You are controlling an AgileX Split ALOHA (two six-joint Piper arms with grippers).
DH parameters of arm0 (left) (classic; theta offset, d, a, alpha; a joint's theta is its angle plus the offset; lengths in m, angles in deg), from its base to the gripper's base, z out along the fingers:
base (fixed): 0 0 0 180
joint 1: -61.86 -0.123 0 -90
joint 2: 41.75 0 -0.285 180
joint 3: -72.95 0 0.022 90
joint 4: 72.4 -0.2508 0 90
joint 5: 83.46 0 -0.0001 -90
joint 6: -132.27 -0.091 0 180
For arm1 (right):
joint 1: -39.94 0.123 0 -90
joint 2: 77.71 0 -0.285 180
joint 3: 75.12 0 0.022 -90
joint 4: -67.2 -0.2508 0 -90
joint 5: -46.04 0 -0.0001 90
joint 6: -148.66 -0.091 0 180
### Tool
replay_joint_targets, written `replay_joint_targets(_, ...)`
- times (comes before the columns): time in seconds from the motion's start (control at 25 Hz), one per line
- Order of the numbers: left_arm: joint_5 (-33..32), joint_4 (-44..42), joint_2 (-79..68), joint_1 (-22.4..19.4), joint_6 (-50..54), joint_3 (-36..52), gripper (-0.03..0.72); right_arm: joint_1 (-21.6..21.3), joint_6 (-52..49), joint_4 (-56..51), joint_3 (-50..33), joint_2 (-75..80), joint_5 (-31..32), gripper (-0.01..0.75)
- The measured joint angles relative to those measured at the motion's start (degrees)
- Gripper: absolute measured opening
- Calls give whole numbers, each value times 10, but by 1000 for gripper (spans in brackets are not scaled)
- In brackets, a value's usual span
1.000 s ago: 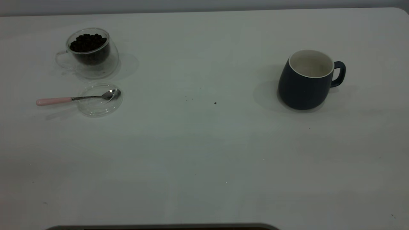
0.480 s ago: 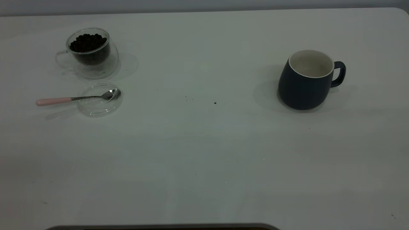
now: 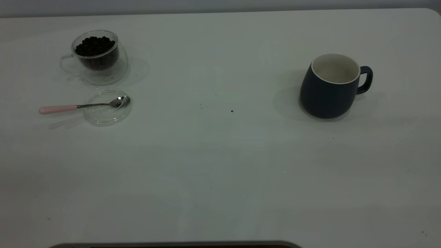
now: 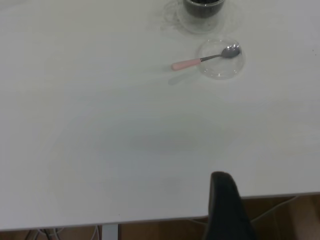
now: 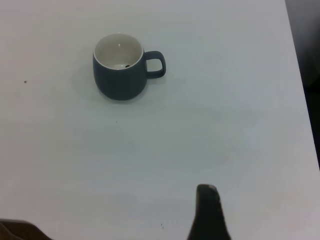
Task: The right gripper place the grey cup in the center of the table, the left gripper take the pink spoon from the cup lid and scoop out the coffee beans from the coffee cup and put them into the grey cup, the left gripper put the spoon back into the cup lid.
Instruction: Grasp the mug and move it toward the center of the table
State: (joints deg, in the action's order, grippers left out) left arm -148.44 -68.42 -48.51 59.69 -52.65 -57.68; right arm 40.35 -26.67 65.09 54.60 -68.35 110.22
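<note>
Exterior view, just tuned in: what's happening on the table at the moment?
Nothing is being handled yet. The grey cup stands upright at the table's right side, not at the center. At the left, the pink spoon lies with its bowl in the cup lid, beside the coffee cup of coffee beans. Neither end effector is near anything.

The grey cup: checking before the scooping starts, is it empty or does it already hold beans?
Nearly empty. The grey cup stands upright; its white interior looks bare apart from one small dark speck at the bottom, possibly a bean.
</note>
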Motion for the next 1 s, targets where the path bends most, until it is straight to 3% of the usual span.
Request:
replay_joint_targets(0.72, 0, 0, 0, 0, 0, 0, 514, 0, 29, -16, 9, 4, -4, 588)
replay_joint_targets(1.0, 0, 0, 0, 0, 0, 0, 514, 0, 47, 26, 95, 177, -26, 635)
